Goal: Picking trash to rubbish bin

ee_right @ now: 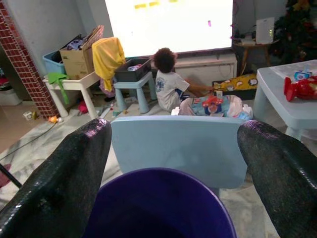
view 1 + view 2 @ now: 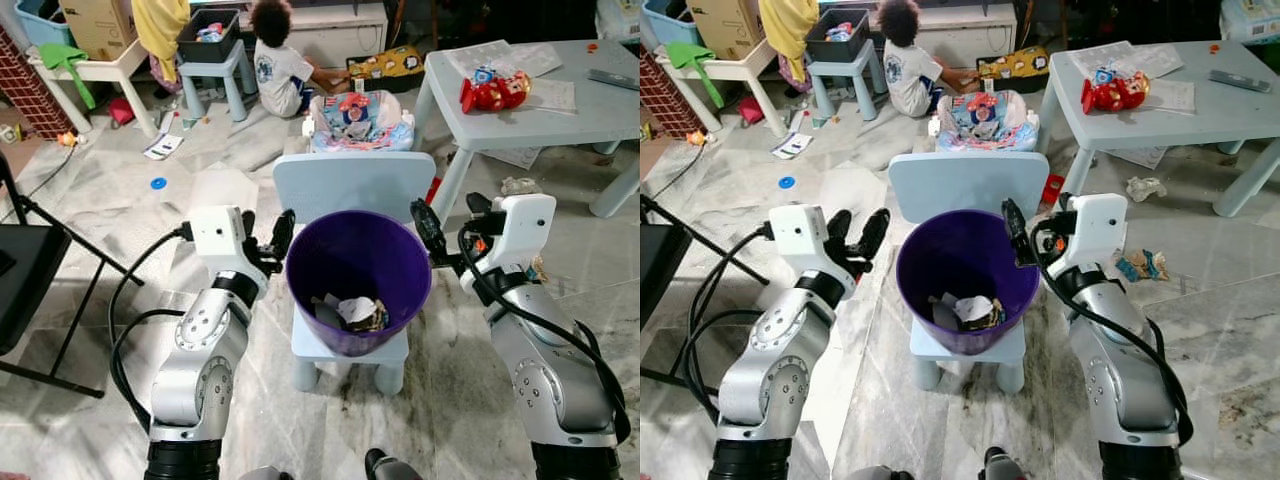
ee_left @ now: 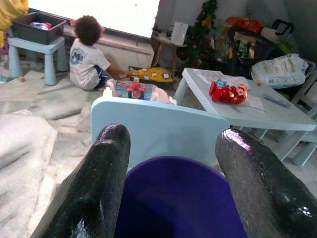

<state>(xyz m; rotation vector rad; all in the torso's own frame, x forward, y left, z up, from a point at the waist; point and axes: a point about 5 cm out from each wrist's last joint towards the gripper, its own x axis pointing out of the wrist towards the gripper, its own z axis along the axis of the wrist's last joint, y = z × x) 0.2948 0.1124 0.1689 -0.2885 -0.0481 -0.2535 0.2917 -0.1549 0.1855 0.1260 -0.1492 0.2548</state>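
Two grippers flank our purple bin: left gripper fingers apart beside its rim, right gripper spread wide opposite. Between them, crumpled trash inside, partly hidden by wall.

2 black fingers spread wide over the purple bin (pale blue chair behind).
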